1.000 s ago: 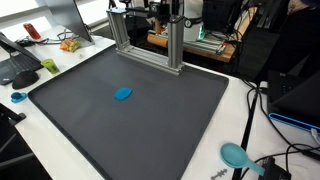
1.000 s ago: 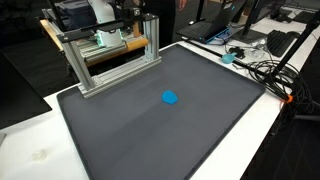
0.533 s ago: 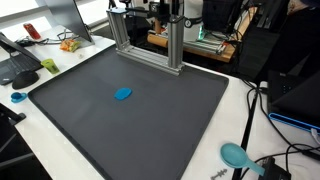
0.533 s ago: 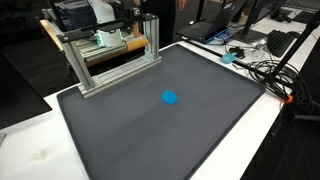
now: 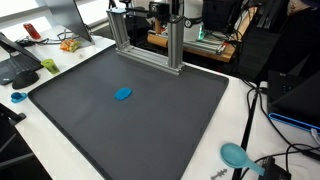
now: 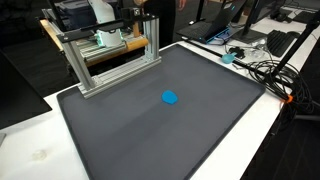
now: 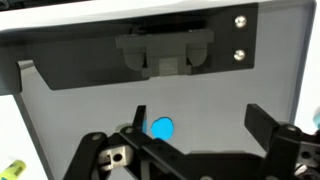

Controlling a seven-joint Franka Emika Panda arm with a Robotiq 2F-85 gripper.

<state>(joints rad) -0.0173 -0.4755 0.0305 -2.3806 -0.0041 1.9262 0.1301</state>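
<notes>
Peeking through the wrist view, the gripper (image 7: 196, 112) had its jaws spread wide with nothing between the pads, so fully released and carrying nothing. The little blue disc (image 7: 160, 128) showed up inside that gap, off toward 9 o'clock from the midpoint and right beside the finger (image 7: 138, 125) on the 9 o'clock side. That finger's edge covered a sliver of it in the picture, and it wasn't touching the blue disc, just hanging well above it. In an exterior view the blue disc (image 5: 123, 94) lay flat on the dark grey mat (image 5: 150, 130), close to the middle and well apart from every edge. The aluminium frame (image 5: 148, 58) stood along the mat's far edge, roughly 1 o'clock from the blue disc. A teal scoop (image 5: 235, 154) sat off the mat on the white table (image 5: 210, 160), way out at 4 o'clock, with cables (image 5: 250, 120) running near it. In an exterior view from another angle, the blue disc (image 6: 170, 98) again sat mid-mat, with the aluminium frame (image 6: 120, 75) at about 10 o'clock from it.
</notes>
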